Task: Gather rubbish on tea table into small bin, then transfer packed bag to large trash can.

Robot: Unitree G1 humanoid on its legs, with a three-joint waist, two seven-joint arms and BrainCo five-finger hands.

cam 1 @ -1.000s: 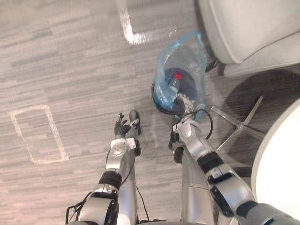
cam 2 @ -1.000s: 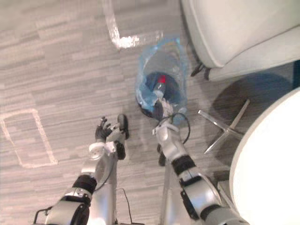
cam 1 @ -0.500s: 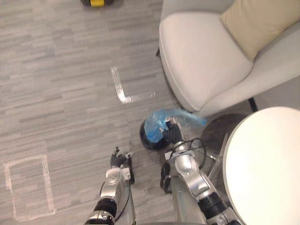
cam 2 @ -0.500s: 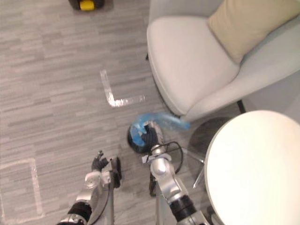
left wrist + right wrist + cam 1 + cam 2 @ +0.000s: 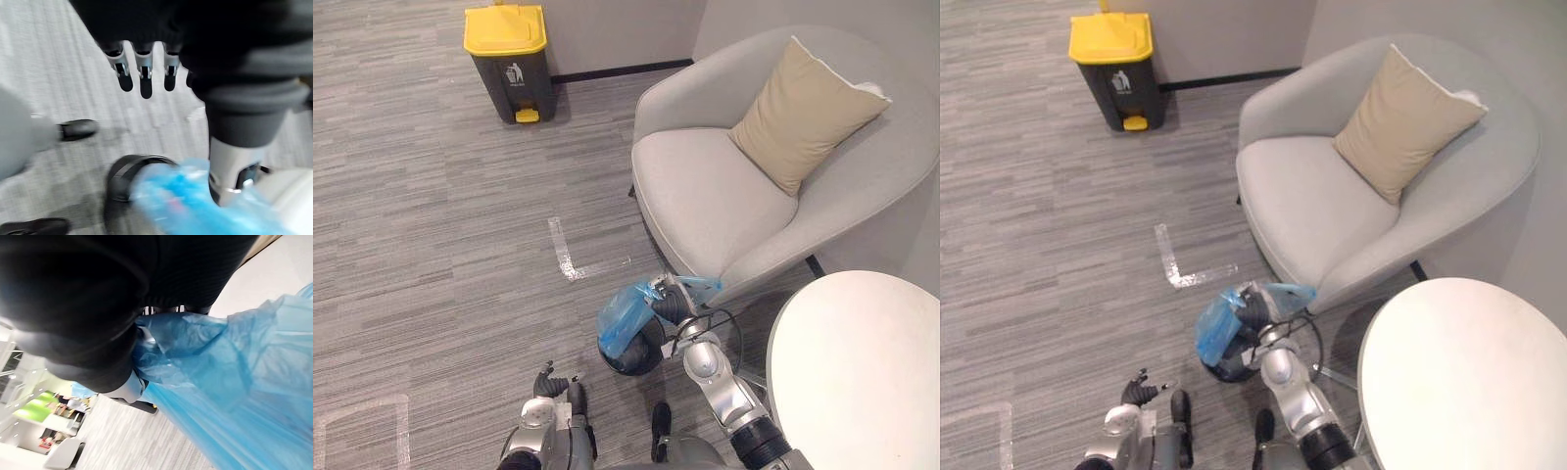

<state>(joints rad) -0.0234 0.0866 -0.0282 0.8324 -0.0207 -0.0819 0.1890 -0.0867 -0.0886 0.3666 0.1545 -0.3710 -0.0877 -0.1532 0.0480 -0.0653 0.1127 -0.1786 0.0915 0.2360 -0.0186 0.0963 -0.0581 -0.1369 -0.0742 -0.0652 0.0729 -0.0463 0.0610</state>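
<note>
Beside the armchair (image 5: 724,196), the right hand (image 5: 671,305) clutches the blue bag (image 5: 619,315) just above the small bin (image 5: 636,356).

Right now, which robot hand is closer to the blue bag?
Right. The right hand is clutching the top of the blue bag, which sits in the small black bin. The left hand hangs open over the floor, off to the bin's left, touching nothing.

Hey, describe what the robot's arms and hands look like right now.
Both arms are rounded silver-grey segments with black bands at the joints. The left hand has slim silver fingers ending in dark rounded tips, with a dark ribbed cover over its back and wrist. The right hand wears the same dark ribbed cover.
</note>
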